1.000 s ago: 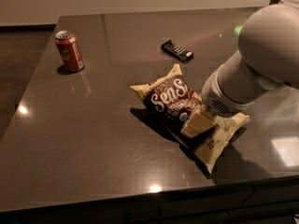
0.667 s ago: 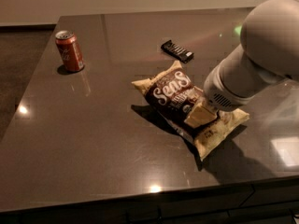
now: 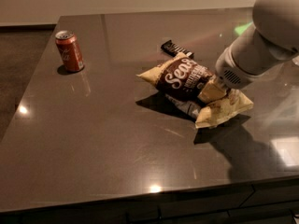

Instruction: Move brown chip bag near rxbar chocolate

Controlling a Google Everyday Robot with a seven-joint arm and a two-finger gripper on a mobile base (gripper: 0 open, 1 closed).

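The gripper was low over the right part of the dark table, at the end of a thick pale arm that came in from the upper right corner. It was clamped on the brown chip bag, with one pale finger pressed against the bag just right of its dark centre, where the wrapper looked pinched and creased. The bag lay slantwise, its left crimped end pointing toward the middle of the table and its right crimped end crumpled below the gripper. A dark shadow spread under the left half, and that end seemed slightly raised off the surface, though how far could not be told. The white script on the brown panel faced up.

The rxbar chocolate lay flat on the table just behind the bag, its near end right beside the bag's upper edge; whether the two touched could not be told. An orange-red soda can stood upright well apart from both, near the far left edge of the table
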